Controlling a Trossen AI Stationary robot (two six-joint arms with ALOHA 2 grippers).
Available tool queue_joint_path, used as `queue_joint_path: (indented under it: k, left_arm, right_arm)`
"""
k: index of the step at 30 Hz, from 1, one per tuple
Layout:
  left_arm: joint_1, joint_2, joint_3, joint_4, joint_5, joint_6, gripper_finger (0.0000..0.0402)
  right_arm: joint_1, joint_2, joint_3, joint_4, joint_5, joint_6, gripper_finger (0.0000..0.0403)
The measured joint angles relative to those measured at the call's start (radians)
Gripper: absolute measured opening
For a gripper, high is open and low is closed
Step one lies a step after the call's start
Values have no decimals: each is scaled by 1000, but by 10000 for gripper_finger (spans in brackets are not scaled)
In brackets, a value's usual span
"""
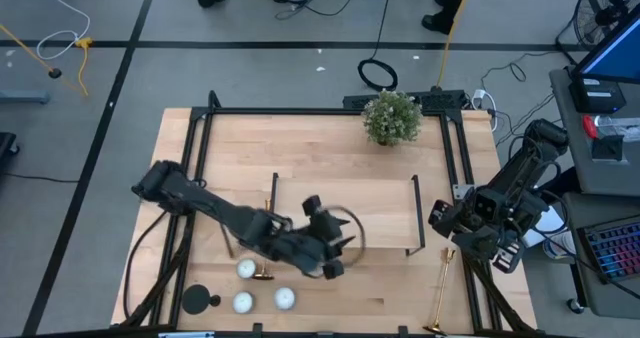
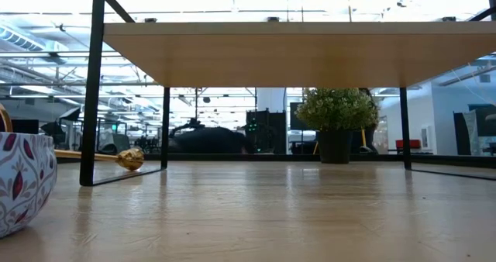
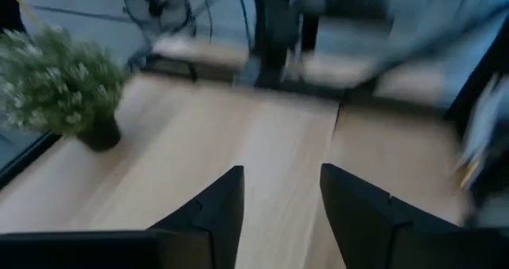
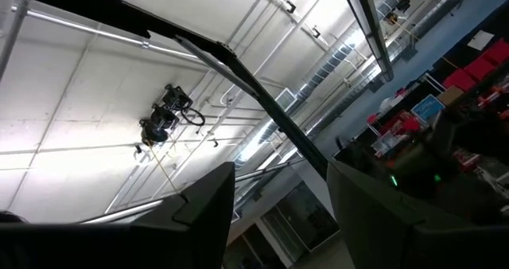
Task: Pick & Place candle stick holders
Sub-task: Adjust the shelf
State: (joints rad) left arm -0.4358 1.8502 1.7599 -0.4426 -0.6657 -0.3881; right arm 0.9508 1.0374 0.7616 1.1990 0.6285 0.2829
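Observation:
One gold candle stick holder (image 1: 440,290) lies on its side near the table's right front corner. A second gold one (image 1: 262,274) is at the near left beside a white candle (image 1: 245,268). The black round-based holder (image 1: 200,300) rests on its base by the near left edge. In the low view a gold holder (image 2: 105,156) lies on its side on the table. My left gripper (image 1: 335,250) (image 3: 278,173) hovers over the table's near middle, open, nothing between its fingers. My right gripper (image 1: 442,216) (image 4: 280,169) waits at the right edge, open and tilted upward.
A long wooden stand with black legs (image 1: 345,203) (image 2: 294,49) spans the table's middle. A potted plant (image 1: 390,118) (image 3: 60,82) stands at the far edge. Two more white candles (image 1: 242,302) (image 1: 285,298) sit near the front. A patterned bowl (image 2: 23,177) shows in the low view.

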Motion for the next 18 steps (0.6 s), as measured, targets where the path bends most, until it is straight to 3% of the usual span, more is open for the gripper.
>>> queue_joint_path:
  k: [3,11,18]
  left_arm:
    - [13,-74,2,50,38,-59,154]
    - [42,-183,3,14,329,-220,116]
    - [13,-181,3,-231,349,-425,47]
  right_arm:
    - [0,0,0,0,3,-5,196]
    - [0,0,1,-71,110,-10,196]
    - [0,0,0,-267,416,67,196]
